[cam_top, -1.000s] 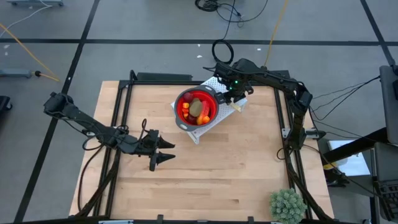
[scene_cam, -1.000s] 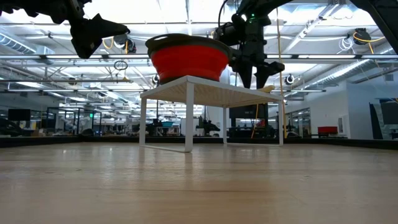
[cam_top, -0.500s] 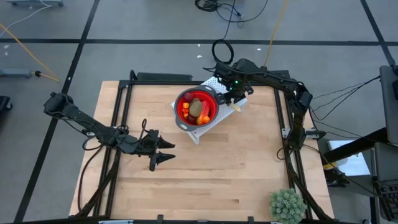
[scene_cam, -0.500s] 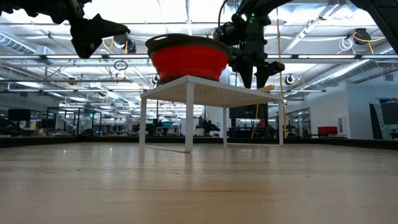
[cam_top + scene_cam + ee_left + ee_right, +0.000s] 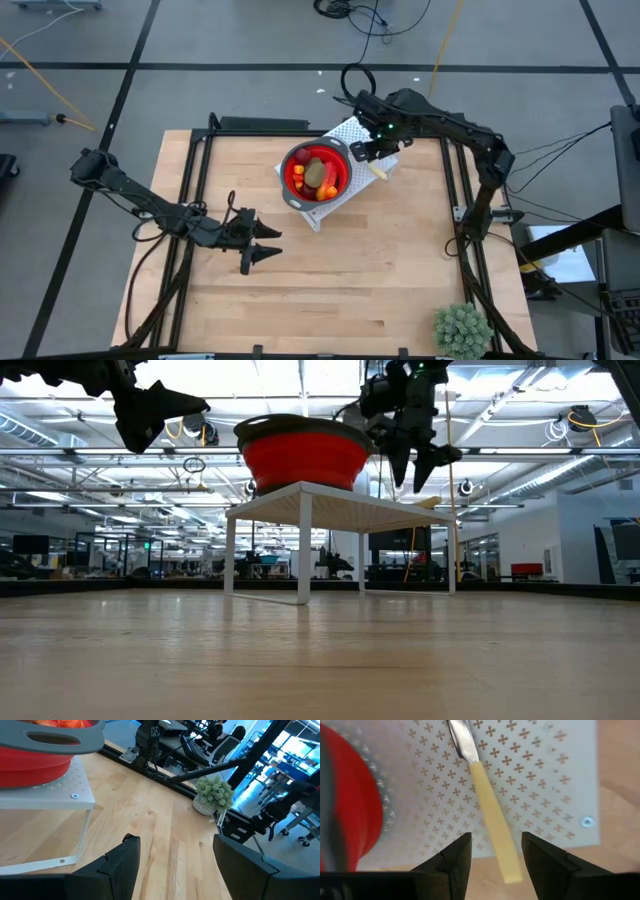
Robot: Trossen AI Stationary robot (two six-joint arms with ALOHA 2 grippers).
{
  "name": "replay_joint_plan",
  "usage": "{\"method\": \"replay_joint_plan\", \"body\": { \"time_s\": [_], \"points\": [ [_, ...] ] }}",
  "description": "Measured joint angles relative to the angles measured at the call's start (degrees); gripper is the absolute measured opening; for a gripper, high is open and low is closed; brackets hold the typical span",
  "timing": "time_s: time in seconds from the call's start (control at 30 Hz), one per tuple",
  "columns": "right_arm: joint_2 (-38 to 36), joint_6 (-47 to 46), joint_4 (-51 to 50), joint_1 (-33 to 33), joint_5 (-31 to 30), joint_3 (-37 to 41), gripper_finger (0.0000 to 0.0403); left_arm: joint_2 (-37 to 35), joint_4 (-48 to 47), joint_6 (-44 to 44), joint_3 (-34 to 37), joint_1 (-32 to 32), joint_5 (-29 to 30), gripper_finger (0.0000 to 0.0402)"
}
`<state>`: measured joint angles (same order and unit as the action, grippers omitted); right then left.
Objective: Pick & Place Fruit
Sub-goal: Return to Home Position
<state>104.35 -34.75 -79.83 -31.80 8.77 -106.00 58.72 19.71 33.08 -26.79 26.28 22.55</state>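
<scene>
1. The right claw (image 5: 495,840) hung released and empty just above the knife (image 5: 490,815), its two dark fingers (image 5: 455,857) spread either side of the cream handle without touching it.
2. The knife lay flat on the shelf (image 5: 545,780), beside the bowl (image 5: 305,460). Its handle was straight, matte and square-ended, its blade smooth bright metal.
3. The shelf was a thin white sheet punched with small crosses, raised on slim white legs.
4. The bowl sat on that shelf: glossy red walls, round, with a grey rim and grey handles.
5. The fruit (image 5: 316,175) lay heaped inside the bowl. I could make out orange bits, an olive-brown oval and dark red; finer texture was too small to tell.
6. No loose fruit showed on the pale wooden worktop (image 5: 350,270), so the placing looked finished, with only the arms' retreat left.
7. The left claw (image 5: 272,243) waited released and empty over the worktop's left half, well apart from the shelf.
8. A spiky green plant ball (image 5: 462,330) stood at the near right corner.
</scene>
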Motion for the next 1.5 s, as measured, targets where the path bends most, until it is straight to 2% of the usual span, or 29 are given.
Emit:
{"method": "replay_joint_plan", "body": {
  "time_s": [0.2,0.43,0.57,0.8,0.93,1.17,1.33,1.5],
  "points": [
    [-5.1,2.7,0.9,0.1,-0.7,0.0,0.0166,0.0,0.1,-0.2,0.0,0.0,0.0,0.0250],
    [-14.0,8.9,2.0,4.2,-12.5,0.0,0.0157,0.0,0.1,-0.3,0.0,0.0,0.1,0.0250],
    [-19.1,11.5,4.7,6.9,-17.1,0.0,0.0117,0.0,0.0,-0.8,0.0,0.0,0.1,0.0250],
    [-25.4,16.1,8.0,11.4,-22.2,0.0,0.0013,0.0,0.1,-2.6,0.0,0.0,0.1,0.0250],
    [-27.9,19.2,10.2,14.6,-24.5,1.2,0.0010,0.0,0.4,-3.6,0.0,0.0,0.1,0.0250],
    [-35.7,25.3,22.6,20.0,-25.3,15.3,0.0003,0.0,2.2,-16.4,0.0,0.0,0.1,0.0250],
    [-42.8,29.1,33.5,22.8,-25.2,27.3,0.0001,-1.6,0.9,-19.2,0.0,-0.6,0.2,0.0251],
    [-49.5,32.1,39.4,24.1,-25.0,36.1,0.0001,-7.1,-4.9,-21.1,-0.1,-3.7,-1.2,0.0251]
  ]
}}
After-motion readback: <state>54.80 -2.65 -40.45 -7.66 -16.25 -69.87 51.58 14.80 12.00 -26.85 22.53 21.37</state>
